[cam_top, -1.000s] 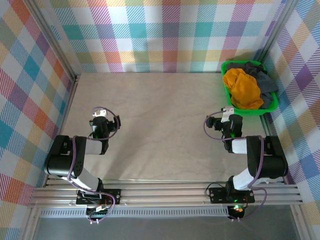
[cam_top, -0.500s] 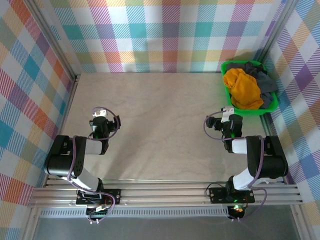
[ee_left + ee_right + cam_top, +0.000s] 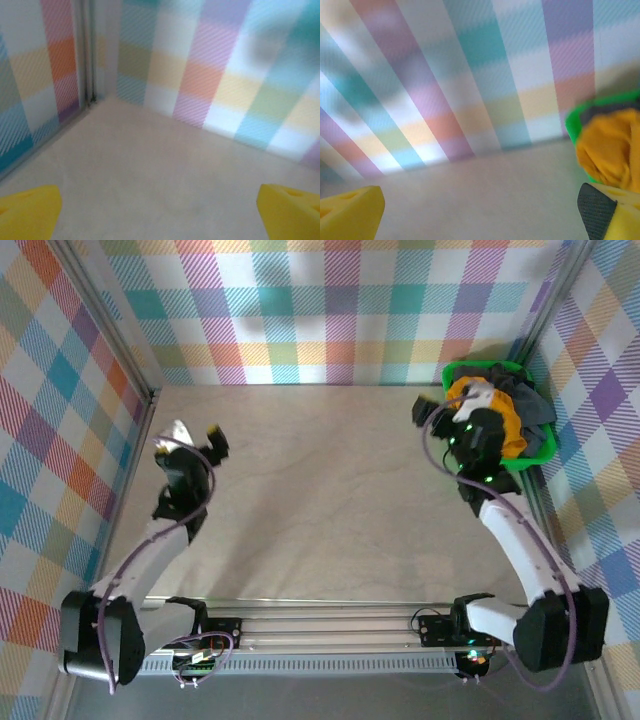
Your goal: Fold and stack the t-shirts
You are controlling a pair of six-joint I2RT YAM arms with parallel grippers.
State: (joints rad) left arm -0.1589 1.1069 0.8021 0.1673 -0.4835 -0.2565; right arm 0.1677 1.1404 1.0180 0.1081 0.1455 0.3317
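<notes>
T-shirts [image 3: 520,410] lie bunched in a bright green basket [image 3: 536,454], which sits in the far corner of the tabletop [image 3: 330,500] beside the checked walls. The mustard-orange t-shirt [image 3: 513,428] is heaped on top and takes up most of the basket. A dark grey t-shirt [image 3: 528,396] is crumpled behind it and spills over the rim on the side farthest from the right gripper [image 3: 452,400]. None of the shirts is folded, and none lies out on the tabletop.

In the top view the right gripper hangs at the basket's rim, over the edge of the mustard-orange cloth. Its jaws are spread wide and hold nothing. In the right wrist view the basket [image 3: 574,125] is ahead and off to the right of the gripper [image 3: 480,215]. The mustard-orange t-shirt [image 3: 611,146] bulges above the green rim, just past the right yellow fingertip, and a dark strip of cloth [image 3: 602,108] shows behind it. No cloth lies between the fingers [image 3: 350,212].

The left gripper [image 3: 195,433] is on the far side of the tabletop from the basket, well apart from the shirts. It is also released wide and empty. In the left wrist view its yellow fingers [image 3: 27,212] frame bare tabletop [image 3: 150,165], which runs to the wall corner ahead.
</notes>
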